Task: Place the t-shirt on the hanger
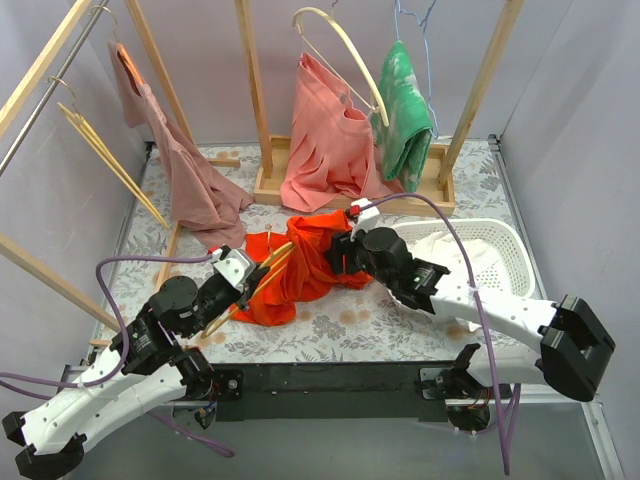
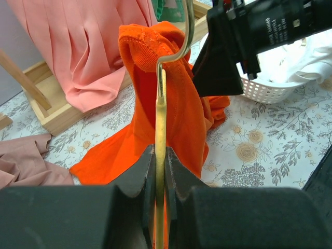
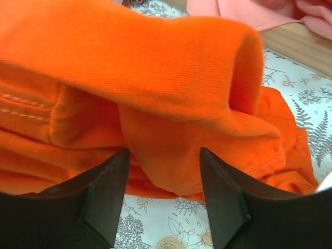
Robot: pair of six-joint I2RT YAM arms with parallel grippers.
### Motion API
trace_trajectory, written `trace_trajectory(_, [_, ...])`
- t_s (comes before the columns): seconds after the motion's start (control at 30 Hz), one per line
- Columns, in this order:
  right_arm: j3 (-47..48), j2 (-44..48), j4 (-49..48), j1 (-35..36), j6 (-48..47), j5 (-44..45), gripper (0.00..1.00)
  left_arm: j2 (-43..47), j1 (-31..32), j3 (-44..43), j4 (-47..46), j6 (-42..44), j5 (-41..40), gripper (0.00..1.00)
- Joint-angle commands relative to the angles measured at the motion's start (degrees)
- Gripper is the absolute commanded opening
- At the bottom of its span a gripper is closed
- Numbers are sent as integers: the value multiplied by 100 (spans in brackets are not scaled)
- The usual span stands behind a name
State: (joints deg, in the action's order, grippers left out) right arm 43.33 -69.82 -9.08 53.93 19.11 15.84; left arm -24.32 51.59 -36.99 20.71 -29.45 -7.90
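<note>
Holds pale-yellow hanger (image 2: 161,114) clenched in left hand (image 2: 160,155); presents right hand (image 3: 165,158) released, jaws spread at red-orange t-shirt (image 2: 137,52). Shows t-shirt bunched at hanger's far shoulder end, rest heaped on bench (image 1: 400,322). Risks unsupported fabric slipping off, or snagging on hook.

- t-shirt (image 2: 176,109): orange knit cloth, matt; ribbed collar, stitched hems.
- hanger (image 2: 161,119): pale-yellow plastic, smooth, slight sheen; hook (image 2: 185,39) silver metal, glossy.
- left hand (image 2: 160,155), right hand (image 3: 165,155): black plastic fingers, matt, smooth.
- surface (image 2: 259,155): cloth cover w/ grey floral print, matt.
- basket (image 1: 510,240): white plastic, perforated walls, semi-gloss.
- rack frame (image 1: 255,90): bare light wood, unvarnished, matt.
- pink garment (image 2: 88,52): pleated cloth, smooth, matt.
</note>
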Motion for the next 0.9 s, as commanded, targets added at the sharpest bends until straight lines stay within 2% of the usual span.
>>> trace_trajectory(0.0, [412, -268, -718, -67, 84, -213, 58, 85, 0, -256, -278, -8, -1, 0])
trace_trajectory(0.03, [448, -286, -683, -67, 92, -73, 53, 111, -9, -264, -269, 1, -53, 0])
trace_trajectory(0.07, [509, -260, -309, -67, 206, 128, 36, 137, 0, -256, -260, 1, -71, 0])
trace_trajectory(0.1, [631, -216, -70, -67, 268, 705, 25, 155, 0, -238, -243, 1, -89, 0])
trace_trajectory(0.17, [781, 28, 501, -67, 391, 1253, 2, 199, 0, -203, -217, -8, -71, 0])
trace_trajectory(0.2, [843, 126, 1087, -67, 435, 1682, 1, 208, 0, -194, -182, -17, -71, 0])
trace_trajectory(0.3, [1229, 495, 2090, -67, 409, 2255, 1, 208, 0, -159, -146, -34, 104, 0])
trace_trajectory(0.43, [1722, 742, 2804, -67, 129, 2652, 1, 182, 0, -89, -295, -34, 587, 0])
trace_trajectory(0.53, [1977, 847, 2947, -67, -39, 2925, 1, 85, 0, -45, -480, -43, 781, 0])
trace_trajectory(0.73, [2074, 733, 3018, -260, -610, 2847, 5, 50, 0, 43, -1068, -139, 1562, 0])
trace_trajectory(0.8, [1917, 768, 3018, -698, -514, 2357, 5, -20, -9, 95, -1322, -183, 1677, 0])
trace_trajectory(0.87, [1785, 803, 3070, -1232, -409, 1987, 11, -196, -9, 104, -1420, -227, 1888, 0])
